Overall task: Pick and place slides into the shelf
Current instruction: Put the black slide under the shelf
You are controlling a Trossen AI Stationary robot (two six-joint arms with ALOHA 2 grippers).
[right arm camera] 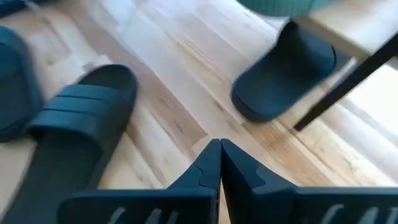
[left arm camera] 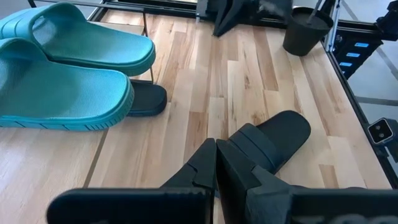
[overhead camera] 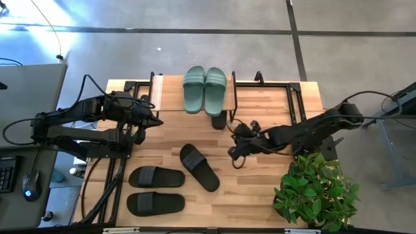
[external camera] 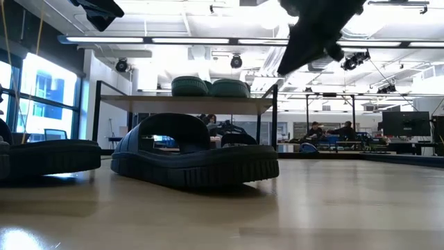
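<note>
A sage-green pair of slides point(overhead camera: 205, 90) lies on the shelf's top board point(overhead camera: 170, 94) at the table's far edge. One black slide point(overhead camera: 219, 119) lies on the tabletop under the shelf, its end poking out point(right arm camera: 283, 71). Another black slide point(overhead camera: 199, 167) lies slantwise mid-table on its sole point(external camera: 194, 158). A black pair point(overhead camera: 156, 190) lies side by side near the front left. My right gripper point(overhead camera: 232, 153) hangs shut above the table, between the slanted slide and the shelf, with nothing in it. My left gripper point(overhead camera: 158, 121) hovers shut left of the shelf.
A potted plant point(overhead camera: 315, 188) stands at the table's near right corner. A black metal frame point(overhead camera: 273, 91) runs along the far right edge, beside the shelf. Bare wood lies between the slanted slide and the plant. People sit at desks in the room beyond point(external camera: 333, 130).
</note>
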